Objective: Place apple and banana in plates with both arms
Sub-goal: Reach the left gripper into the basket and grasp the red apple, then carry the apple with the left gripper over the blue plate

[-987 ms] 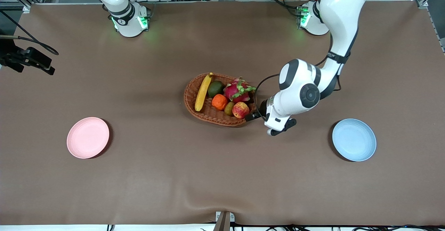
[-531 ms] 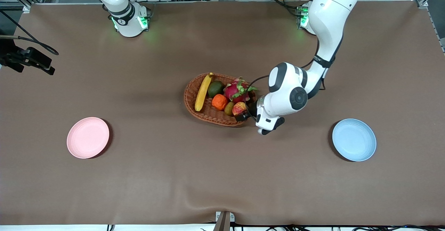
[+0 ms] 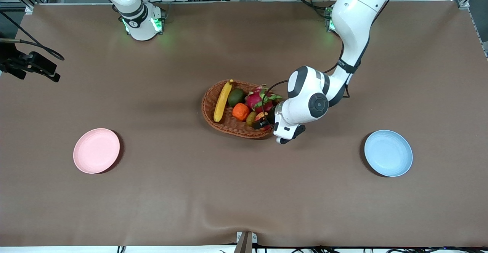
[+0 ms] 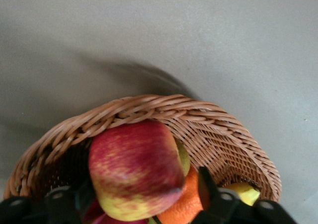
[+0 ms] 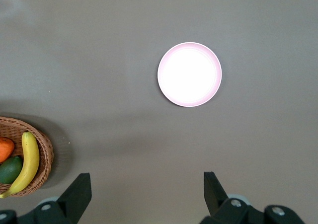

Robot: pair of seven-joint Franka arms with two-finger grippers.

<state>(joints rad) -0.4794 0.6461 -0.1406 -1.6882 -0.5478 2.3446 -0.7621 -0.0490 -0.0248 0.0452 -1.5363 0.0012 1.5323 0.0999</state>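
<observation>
**Left gripper at the apple, banana not yet touched**

Your left gripper (image 4: 134, 194) is down in the basket (image 3: 213, 116) at the end toward the left arm, one finger (image 4: 206, 184) on each side of the apple (image 4: 134, 172). The fingers sit close against the fruit, but from the wrist view you cannot tell whether they actually press on it, so treat the grip as unconfirmed. The apple lies among the other fruit, against the basket's woven wall.

Your right gripper (image 5: 144, 194) waits high over the table toward the right arm's end, fingers spread wide and holding nothing. The banana (image 3: 223, 100) lies in the basket at the end toward the right arm.

Risks from here:
- If the fingers have only a shallow hold low on the round apple, it may squirt out on the lift.
- The smaller greenish fruit lies next to the apple; lifting could drag or roll it.
- The fingers are close to the wicker wall; catching it would tip or slide the light basket.

Count:
- 2 plates: pink (image 3: 96, 150) and blue (image 3: 388, 153), both bare, well apart at either end of the table.
- 1 basket.
- 1 apple, 1 banana, 1 mandarin, 1 dragon fruit (image 3: 258, 97).
- 2 greenish fruits, the smaller partly hidden.
</observation>
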